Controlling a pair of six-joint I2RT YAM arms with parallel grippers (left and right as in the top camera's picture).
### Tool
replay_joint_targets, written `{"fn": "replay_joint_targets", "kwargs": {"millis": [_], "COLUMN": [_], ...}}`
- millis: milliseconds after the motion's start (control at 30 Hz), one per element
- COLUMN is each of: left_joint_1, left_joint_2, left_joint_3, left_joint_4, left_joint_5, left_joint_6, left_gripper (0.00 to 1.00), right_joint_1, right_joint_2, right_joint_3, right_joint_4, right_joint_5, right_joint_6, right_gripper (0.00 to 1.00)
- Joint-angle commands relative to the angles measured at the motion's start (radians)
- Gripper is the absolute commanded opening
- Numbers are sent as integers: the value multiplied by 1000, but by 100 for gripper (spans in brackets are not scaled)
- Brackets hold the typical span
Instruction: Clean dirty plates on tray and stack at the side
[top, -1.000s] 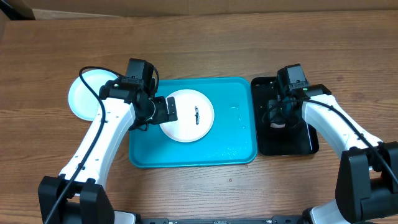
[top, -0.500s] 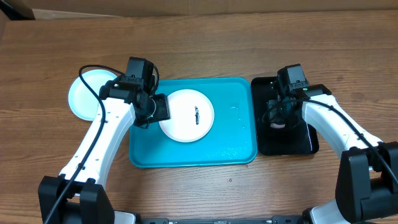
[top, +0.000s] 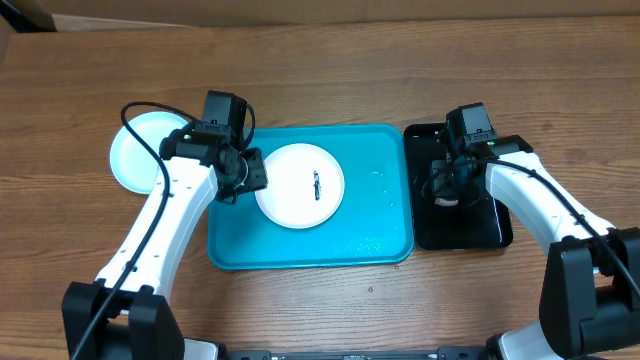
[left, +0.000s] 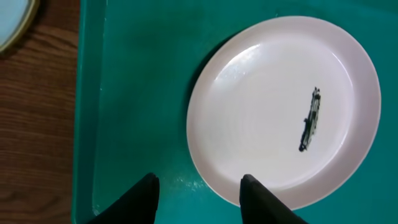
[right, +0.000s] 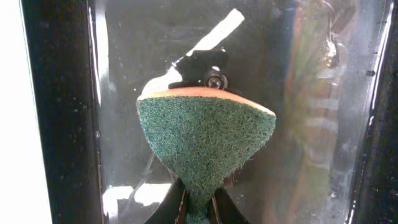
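A white plate (top: 300, 186) with a dark smear (top: 316, 185) lies on the turquoise tray (top: 370, 225). My left gripper (top: 247, 173) hovers at the plate's left rim. In the left wrist view the plate (left: 283, 106) fills the right side. The gripper (left: 198, 186) is open, with one fingertip (left: 252, 190) over the rim and the other over bare tray (left: 137, 93). My right gripper (right: 199, 208) is shut on a green-faced sponge (right: 205, 134), holding it over the black tray (right: 59, 93).
A pale plate (top: 140, 150) rests on the wooden table left of the turquoise tray, partly under my left arm; its edge (left: 9, 25) shows in the wrist view. The glossy black tray (top: 480, 225) holds water and sits right of the turquoise tray.
The left jaws have narrowed from wide open, and that gripper has drawn back left to the plate's rim. The right arm and the sponge have stayed put.
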Motion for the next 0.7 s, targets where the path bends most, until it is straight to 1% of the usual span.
{"fn": "replay_joint_targets", "kwargs": {"millis": [0,100,133,233,367,400,467,633,667], "left_joint_1": [-5,-5,-5,-1,-1,-1,-1,-1,-1], "left_joint_2": [61,126,143,192,227,235,249,278,283], "left_joint_3": [-4,-4,-4,-4,-4,-4,-4,-4,-4], "left_joint_4": [14,27,35,89,134,142,156,170,170], "left_joint_5": [-45,-22,-23,-25,-25,-25,-26,-43,-42], "left_joint_6": [55,95,105,148,154,154,154,154,154], "left_gripper": [44,44,41,38,35,33,31,31,30], "right_joint_1": [-3,-3,-3,-3,-3,-3,-3,-3,-3], "right_joint_2": [-22,-22,-22,-22,-22,-22,-22,-22,-22], "right_joint_3": [26,26,26,26,26,26,26,26,26], "right_joint_4": [5,5,5,6,5,4,1,1,2], "right_joint_5": [-6,-6,-6,-6,-6,-6,-6,-5,-6], "right_joint_6": [3,3,3,3,3,3,3,3,3], "right_gripper": [9,9,9,9,9,9,9,9,9]}}
